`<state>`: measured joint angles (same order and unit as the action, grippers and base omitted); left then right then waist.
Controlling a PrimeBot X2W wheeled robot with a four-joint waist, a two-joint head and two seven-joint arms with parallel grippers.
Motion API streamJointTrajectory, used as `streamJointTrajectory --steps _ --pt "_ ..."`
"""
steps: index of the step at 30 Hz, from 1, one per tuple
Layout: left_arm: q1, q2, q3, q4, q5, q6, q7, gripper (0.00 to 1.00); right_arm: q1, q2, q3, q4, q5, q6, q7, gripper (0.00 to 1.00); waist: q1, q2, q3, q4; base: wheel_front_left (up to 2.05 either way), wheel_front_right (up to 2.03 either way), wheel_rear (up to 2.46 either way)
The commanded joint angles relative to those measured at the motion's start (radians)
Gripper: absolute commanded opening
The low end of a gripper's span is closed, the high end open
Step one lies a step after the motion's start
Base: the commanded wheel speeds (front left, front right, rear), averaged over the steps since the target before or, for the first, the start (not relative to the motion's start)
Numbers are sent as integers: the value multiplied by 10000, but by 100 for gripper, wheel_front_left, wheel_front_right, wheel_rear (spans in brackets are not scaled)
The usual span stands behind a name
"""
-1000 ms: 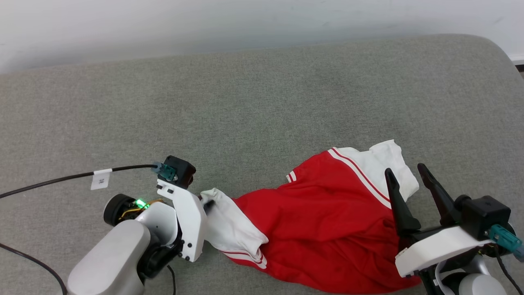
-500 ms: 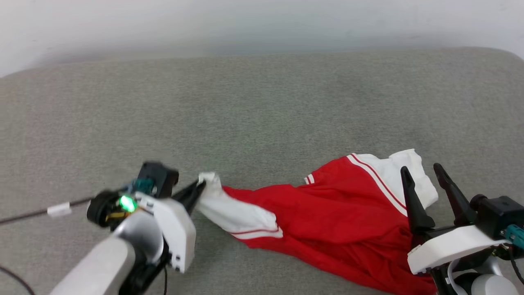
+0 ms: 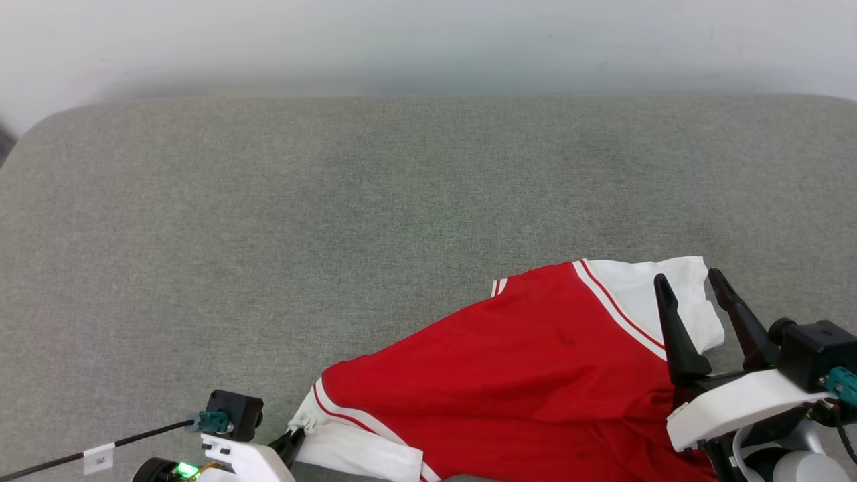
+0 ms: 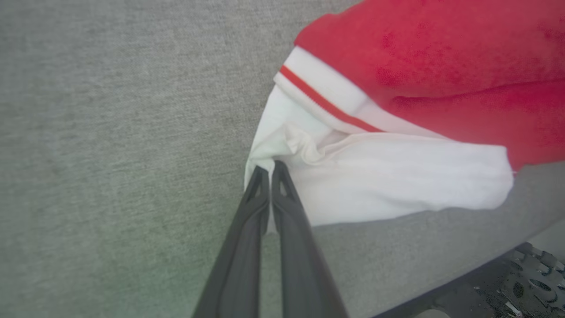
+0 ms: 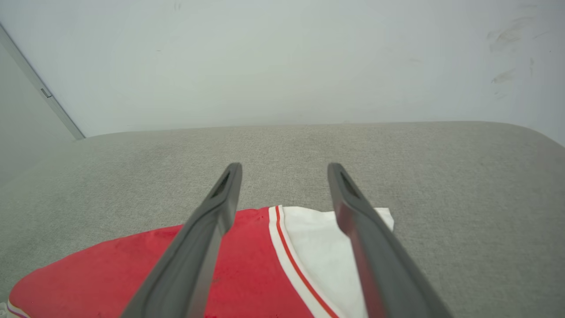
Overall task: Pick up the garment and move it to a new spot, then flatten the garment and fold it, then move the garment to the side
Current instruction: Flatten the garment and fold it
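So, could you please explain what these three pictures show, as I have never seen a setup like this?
It's a two-armed robot. The wide picture is from a camera on its head, looking down at a grey padded surface. A red shirt with white sleeves lies on it. The other two are from cameras on each wrist, looking along that gripper's dark fingers. The left gripper is shut on the edge of a white sleeve. The right gripper is open over the other sleeve, holding nothing.
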<state>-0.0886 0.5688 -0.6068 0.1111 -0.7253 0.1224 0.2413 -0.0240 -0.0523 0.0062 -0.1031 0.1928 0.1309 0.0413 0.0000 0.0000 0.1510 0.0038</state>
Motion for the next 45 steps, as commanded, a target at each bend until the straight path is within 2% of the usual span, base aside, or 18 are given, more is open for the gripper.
streamJointTrajectory --steps 1,2,3,4,11,13,16,24,28,32,36,37,39,42,45 --pt "61 -105 44 225 -137 -46 -89 0 73 34 13 -66 -31 -3 11 100 0 0 -42 -19 0 0 0" --pt "78 -178 53 491 -188 -23 -97 13 81 34 27 -75 -40 -3 31 100 0 0 -73 -39 0 0 0" --pt "41 -269 80 679 -210 23 -171 72 88 34 32 -84 -39 -3 57 100 0 0 -102 -60 0 0 0" --pt "-17 -377 130 790 -240 27 -335 100 97 34 37 -88 -41 -3 76 100 0 0 -139 -82 0 0 0" --pt "-204 -990 846 719 92 688 -2357 100 322 33 4 -212 -56 -3 195 100 0 0 -512 -139 0 0 0" --pt "-64 -971 1006 531 32 968 -2447 100 473 33 12 -324 -52 -3 309 100 0 0 -747 -133 0 0 0" --pt "-56 -591 874 283 -125 854 -1665 100 553 33 18 -418 -65 -3 397 100 0 0 -833 -136 0 0 0" --pt "-106 580 168 -509 -798 361 1530 100 563 33 125 -594 -30 -3 474 100 0 0 -596 -284 0 0 0" --pt "-226 725 2 -526 -959 252 2177 100 463 33 203 -585 -3 -3 405 100 0 0 -399 -397 0 0 0" --pt "-474 583 -179 -223 -1095 70 2585 100 358 33 218 -520 22 -3 362 100 0 0 -179 -523 0 0 0" --pt "-715 382 -636 281 -1221 -328 3270 100 256 33 239 -457 23 -3 360 100 0 0 -40 -624 0 0 0" --pt "-764 308 -800 378 -1263 -472 3467 94 234 33 235 -450 28 -3 355 100 0 0 -13 -648 0 0 0" --pt "-729 -50 -1190 552 -1592 -884 3995 0 207 33 173 -382 10 -3 360 100 0 0 18 -704 0 0 0" --pt "-747 -207 -1215 531 -1699 -976 3963 0 189 33 118 -350 8 -3 361 100 0 0 10 -717 0 0 0" --pt "-781 -148 -812 452 -1663 -849 3349 0 235 33 16 -288 19 -3 376 100 0 0 -65 -701 0 0 0"
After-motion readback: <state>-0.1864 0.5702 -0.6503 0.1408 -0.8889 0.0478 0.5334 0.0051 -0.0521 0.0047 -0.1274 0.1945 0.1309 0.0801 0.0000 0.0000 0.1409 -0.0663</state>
